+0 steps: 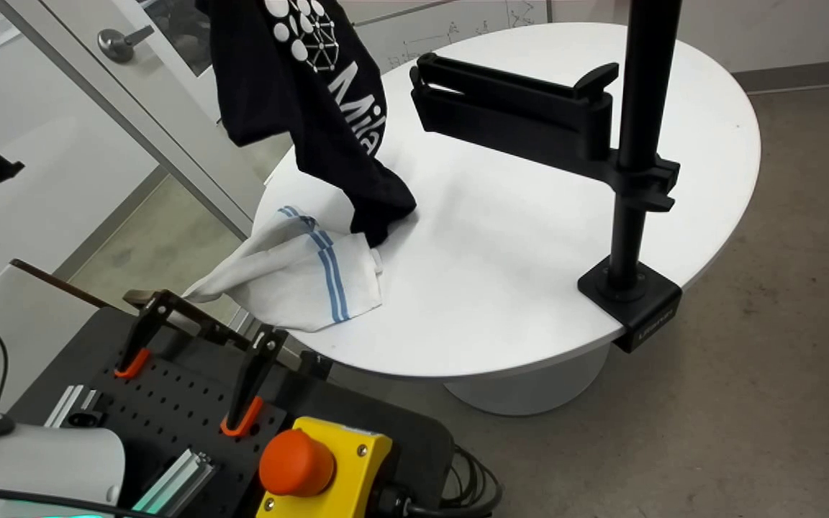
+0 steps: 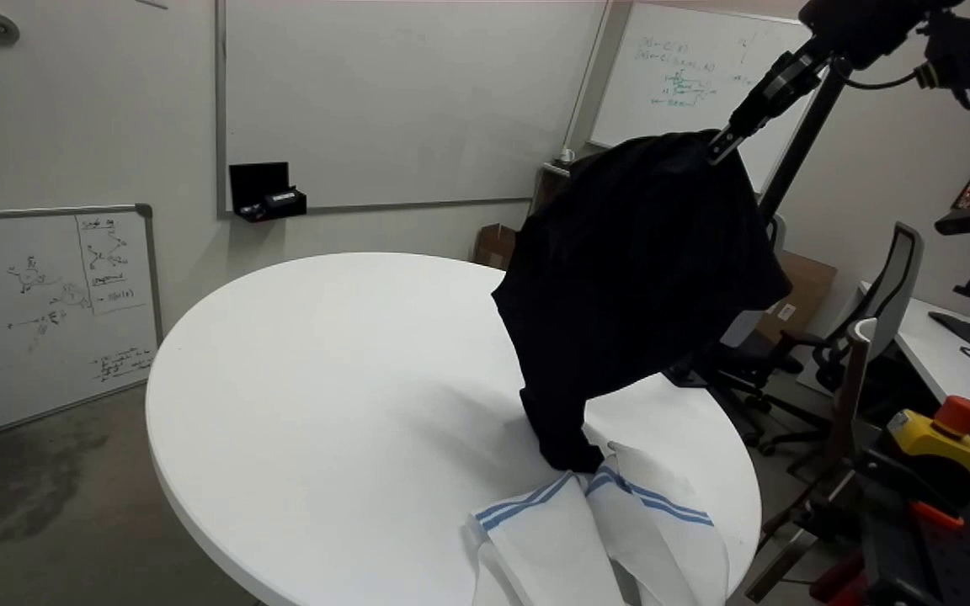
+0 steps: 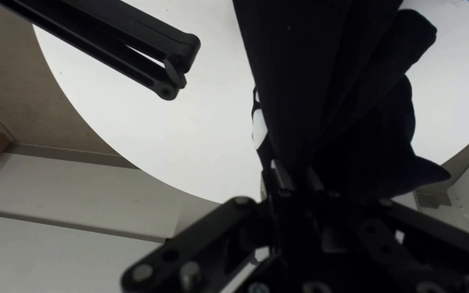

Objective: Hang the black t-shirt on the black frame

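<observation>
The black t-shirt (image 1: 314, 122) with a white "Mila" print hangs from my gripper, and it also shows in an exterior view (image 2: 636, 269) and the wrist view (image 3: 295, 73). My gripper (image 2: 722, 145) is shut on its upper part; its fingers (image 3: 295, 177) pinch dark cloth in the wrist view. The shirt's lower end touches the table beside the towel. The black frame is a pole (image 1: 630, 237) clamped at the table edge with a folded side arm (image 1: 515, 108). In the wrist view the side arm (image 3: 136, 49) lies left of the shirt, apart from it.
A white towel with blue stripes (image 1: 299, 288) lies on the round white table (image 1: 501, 309), also in an exterior view (image 2: 552, 539). A yellow box with a red button (image 1: 342, 460) and black clamps (image 1: 252, 374) stand on the dark cart near the table.
</observation>
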`<state>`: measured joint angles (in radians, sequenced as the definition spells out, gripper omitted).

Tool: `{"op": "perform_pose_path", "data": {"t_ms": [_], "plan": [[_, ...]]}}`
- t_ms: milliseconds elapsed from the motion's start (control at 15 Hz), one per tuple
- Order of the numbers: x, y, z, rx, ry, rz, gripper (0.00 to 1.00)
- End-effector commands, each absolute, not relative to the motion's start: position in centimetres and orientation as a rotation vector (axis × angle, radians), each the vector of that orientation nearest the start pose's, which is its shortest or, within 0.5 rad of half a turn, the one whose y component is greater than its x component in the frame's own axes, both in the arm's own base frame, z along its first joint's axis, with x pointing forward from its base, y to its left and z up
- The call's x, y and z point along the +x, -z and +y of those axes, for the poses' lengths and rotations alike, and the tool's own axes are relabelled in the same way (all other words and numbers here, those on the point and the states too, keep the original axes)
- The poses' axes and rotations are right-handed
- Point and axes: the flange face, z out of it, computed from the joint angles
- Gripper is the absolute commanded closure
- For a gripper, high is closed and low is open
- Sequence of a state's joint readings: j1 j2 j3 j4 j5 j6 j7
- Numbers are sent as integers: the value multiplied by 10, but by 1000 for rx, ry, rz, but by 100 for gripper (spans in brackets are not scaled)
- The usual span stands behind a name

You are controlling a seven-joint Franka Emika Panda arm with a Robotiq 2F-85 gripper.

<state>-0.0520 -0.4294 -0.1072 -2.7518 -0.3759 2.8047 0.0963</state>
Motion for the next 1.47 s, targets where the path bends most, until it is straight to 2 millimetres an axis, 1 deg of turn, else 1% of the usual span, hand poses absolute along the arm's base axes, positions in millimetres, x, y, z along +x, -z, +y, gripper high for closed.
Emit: {"op": "perform_pose_path", "data": {"t_ms": [0, 400, 800, 1133, 1400], "plan": [[393, -414, -68, -3243, 796, -25, 98], [379, -426, -95, -3266, 766, 58, 98], [359, -443, -134, -3283, 789, 219, 98], [347, -445, -161, -3345, 790, 297, 98], [346, -448, -176, -3378, 772, 365, 98]]}}
